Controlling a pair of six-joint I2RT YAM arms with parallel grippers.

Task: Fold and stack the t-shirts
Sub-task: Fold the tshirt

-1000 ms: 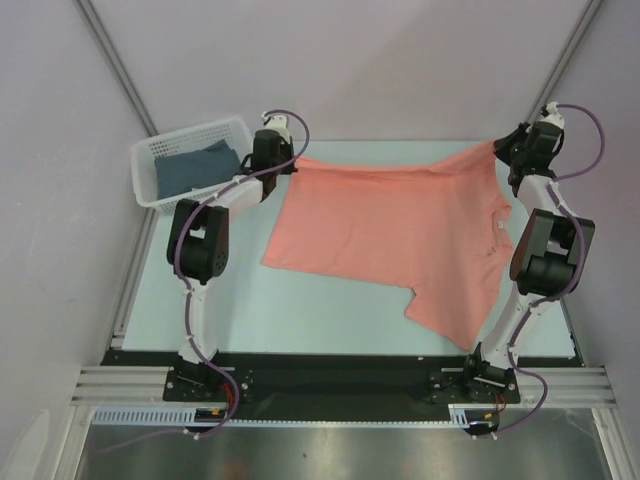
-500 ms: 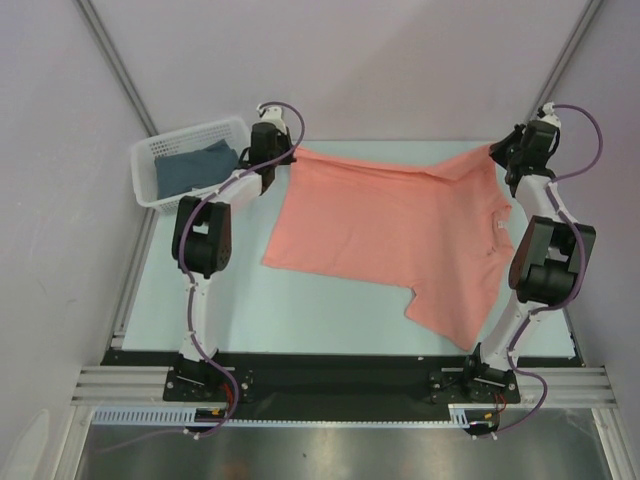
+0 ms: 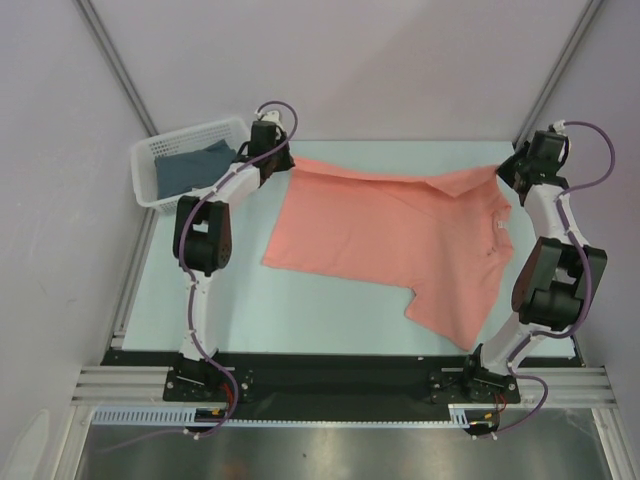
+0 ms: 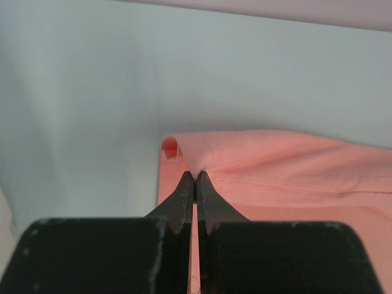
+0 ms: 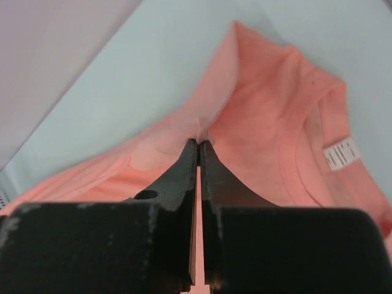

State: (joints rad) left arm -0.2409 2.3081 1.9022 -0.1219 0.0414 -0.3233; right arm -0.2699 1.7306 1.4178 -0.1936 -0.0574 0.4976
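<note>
A salmon-pink t-shirt lies spread on the pale table, its far edge folded over towards me. My left gripper is shut on the shirt's far left corner. My right gripper is shut on the shirt's far right corner, near the collar with its white label. Both held corners are lifted a little off the table. A dark blue t-shirt lies in the white basket.
A white mesh basket stands at the far left corner of the table. Grey walls close in behind and on both sides. The table's near edge meets a black rail by the arm bases.
Both grippers have moved with the held corners; the right one has come towards me, the left one has moved only slightly. The shirt's far edge now folds further over the body.
</note>
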